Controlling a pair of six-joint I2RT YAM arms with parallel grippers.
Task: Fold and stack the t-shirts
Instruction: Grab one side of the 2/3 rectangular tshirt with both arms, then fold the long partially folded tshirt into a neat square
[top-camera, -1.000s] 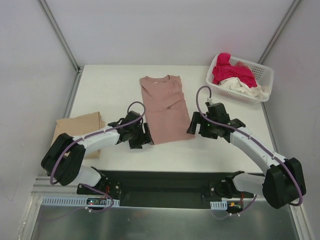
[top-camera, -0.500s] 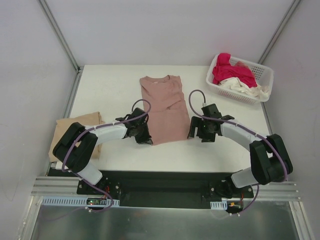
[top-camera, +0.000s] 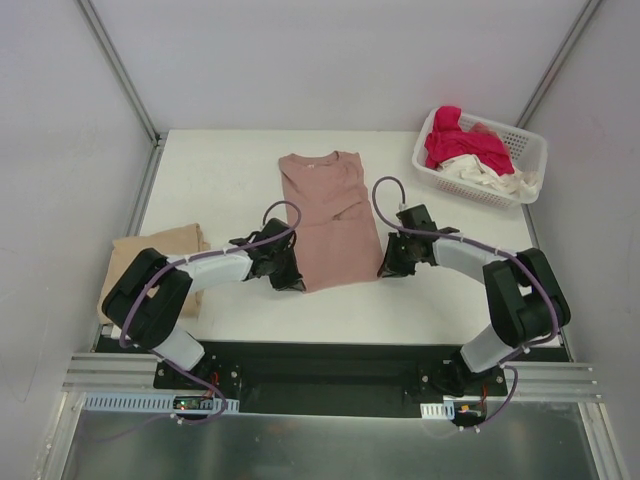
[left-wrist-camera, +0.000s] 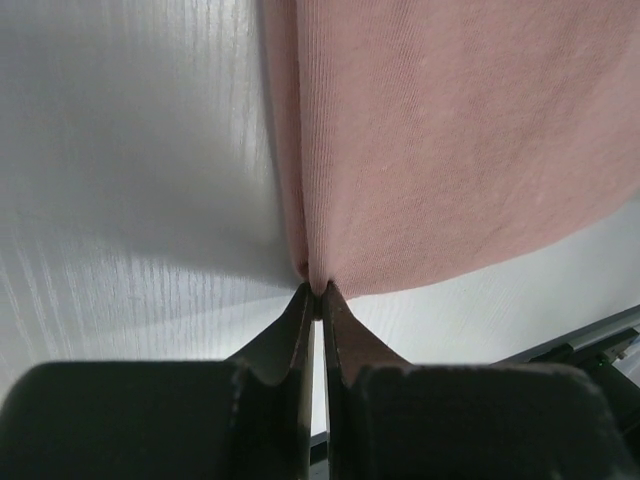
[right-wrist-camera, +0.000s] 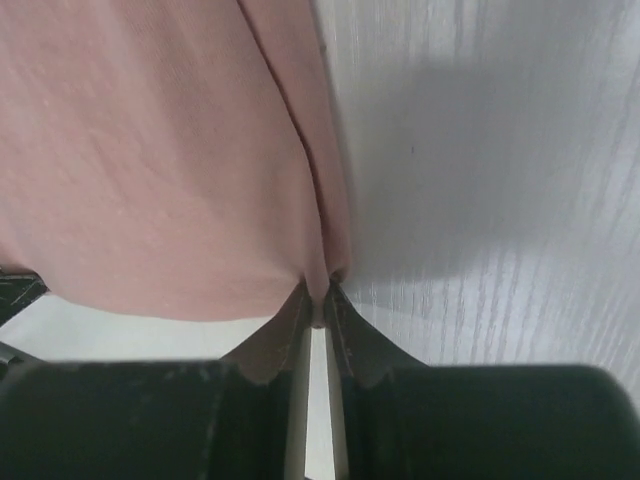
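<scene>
**Both claws clamped on the near hem corners of the pink shirt**

My left claw (left-wrist-camera: 318, 295) is clenched on the near-left hem corner of the dusty pink short-sleeved cloth t-shirt (top-camera: 328, 215), and my right claw (right-wrist-camera: 318, 300) is clenched on the near-right corner. Each bite takes only a thin fold of cloth. The shirt lies flat mid-table with its collar on the far side. A folded tan cloth t-shirt (top-camera: 150, 255) sits at the left edge of the white table (top-camera: 220, 180), well apart (further shirts lie in the white latticed plastic basket (top-camera: 530, 150), far right). Judgement: the cloth is light, limp and will sag between holds. The corners are the correct grip for carrying hem to collar, though so shallow a bite may slip.
</scene>
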